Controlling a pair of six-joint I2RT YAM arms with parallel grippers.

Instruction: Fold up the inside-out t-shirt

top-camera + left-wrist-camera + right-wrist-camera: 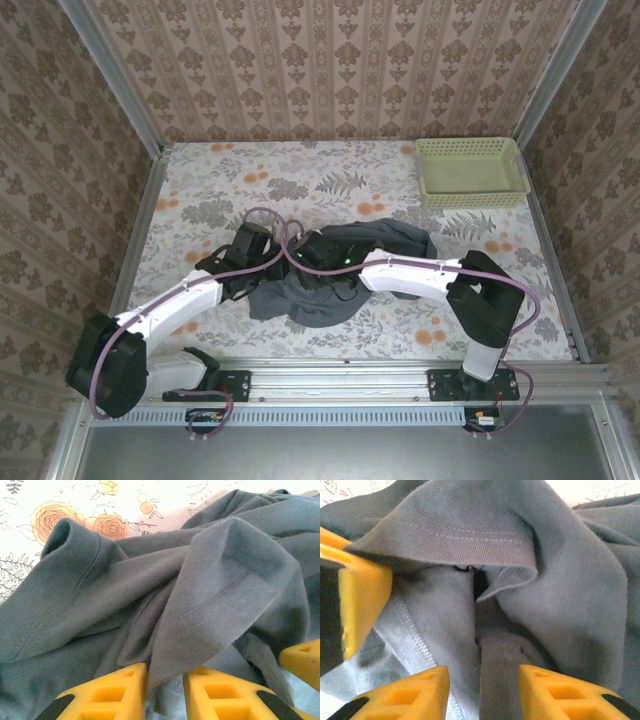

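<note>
Judging from the bunched slate blue-grey soft inside-out t-shirt (300,298) at the table's centre, flattening came first. The left gripper (165,690), narrowly parted, had a stitched hem drooping loosely into its gap; the right gripper (485,687), wider, straddled a fabric ridge unpinched. Each should pinch one single layer, then draw toward 9 and 3 o'clock, short of the pale green plastic basket (470,172) at 1 o'clock.

Slate-grey t-shirt (200,580); floral tablecloth (220,190); green basket (470,197)
</note>
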